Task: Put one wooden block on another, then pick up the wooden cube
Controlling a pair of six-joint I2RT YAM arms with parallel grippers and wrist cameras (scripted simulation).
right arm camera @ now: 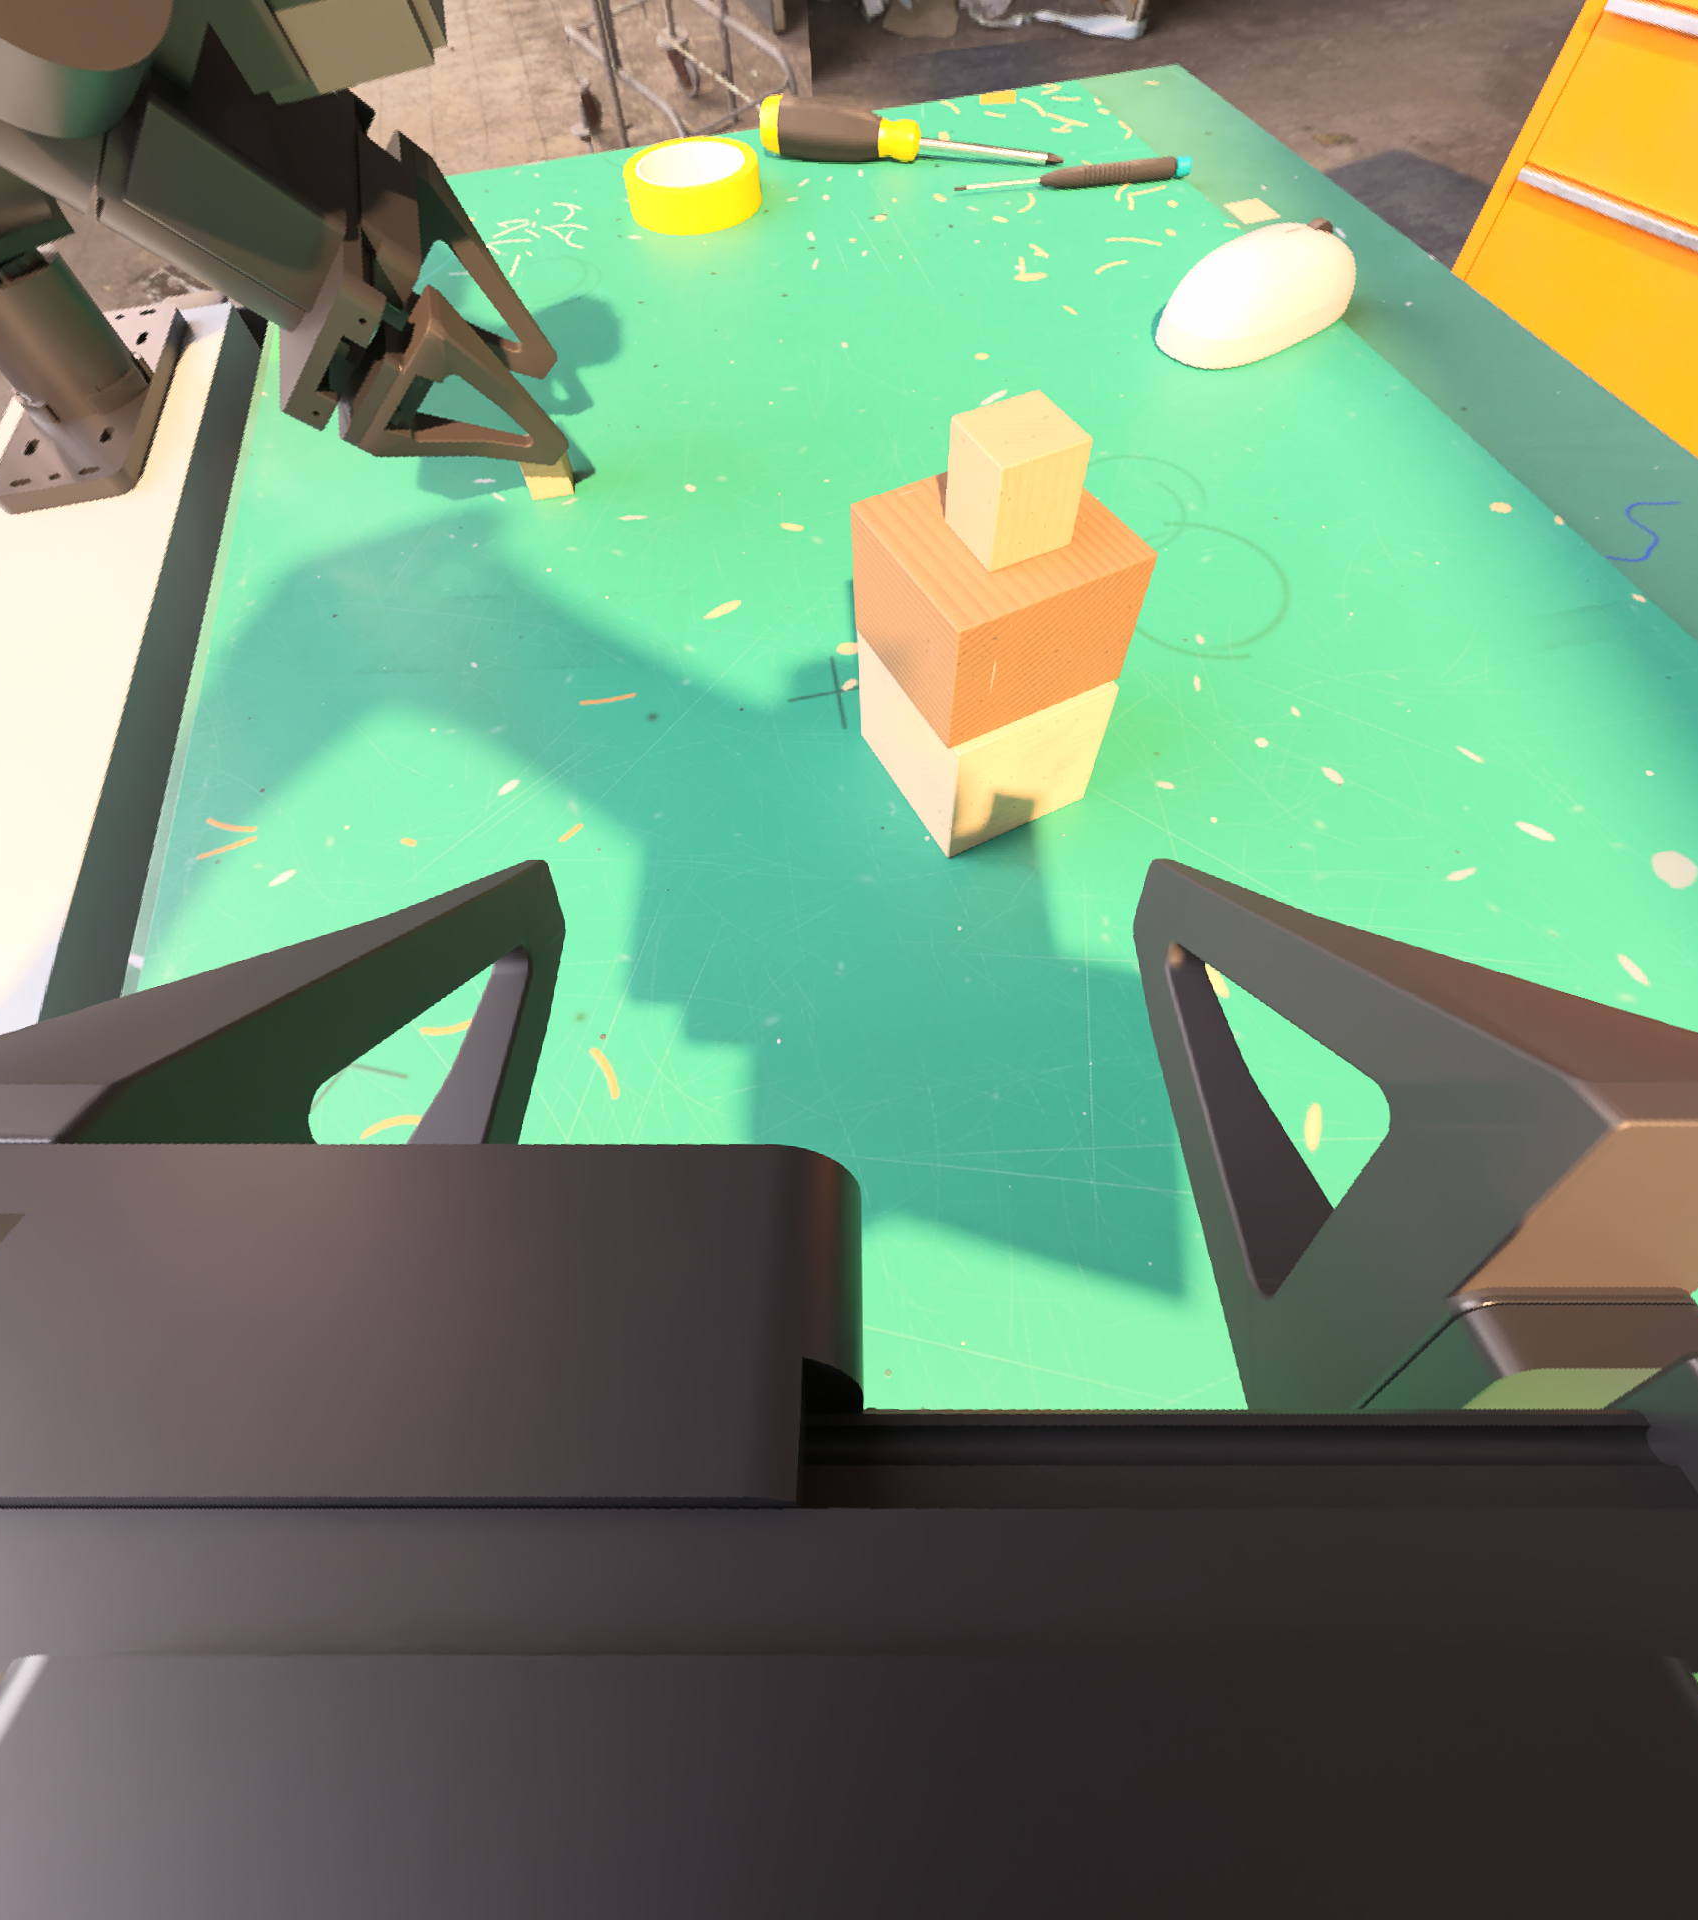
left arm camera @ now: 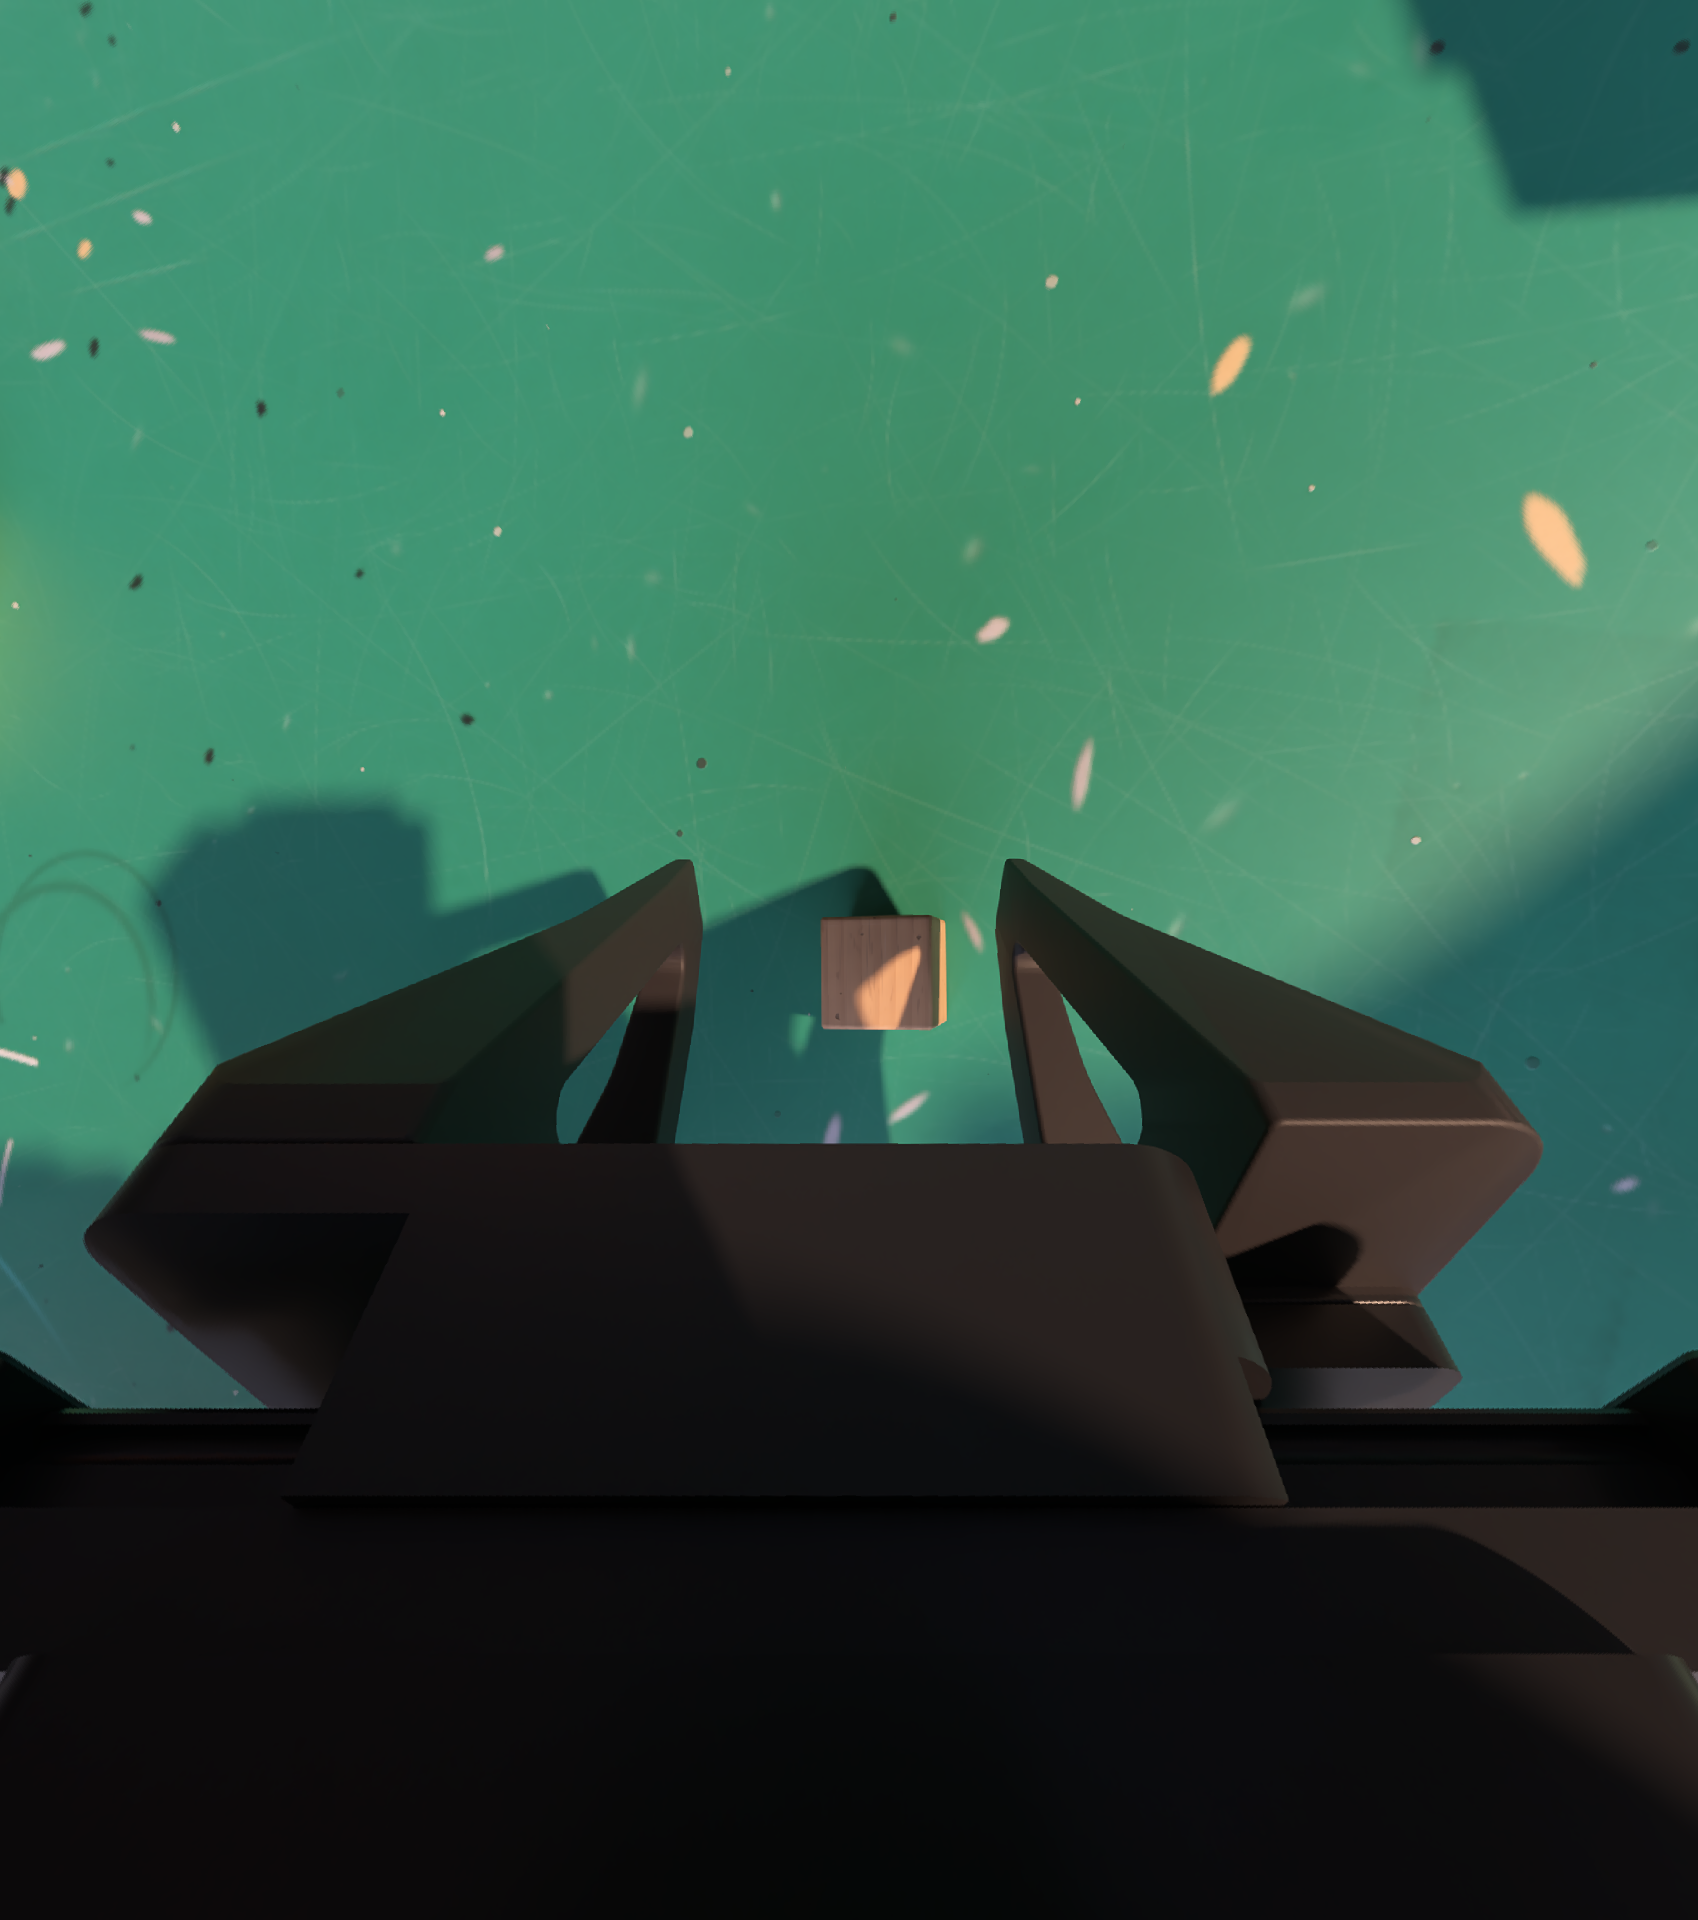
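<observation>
Both empty: left gripper (left arm camera: 847,894) half-spread over wooden cube (left arm camera: 882,974); right gripper (right arm camera: 845,904) wide.

Dark, matte two-finger grippers on grey-brown jointed arms.

Left gripper (left arm camera: 847,894) and right gripper (right arm camera: 845,894) built alike: near-black angular fingers (right arm camera: 1344,1049), each pierced by a triangular cut-out and tapered to a narrow tip, carried on a broad rounded block above a grooved cross rail. Seen farther off in the right wrist view: left arm (right arm camera: 149,177) made of boxy grey-brown segments and a cylindrical joint, bolted through a perforated base plate (right arm camera: 76,457).
</observation>
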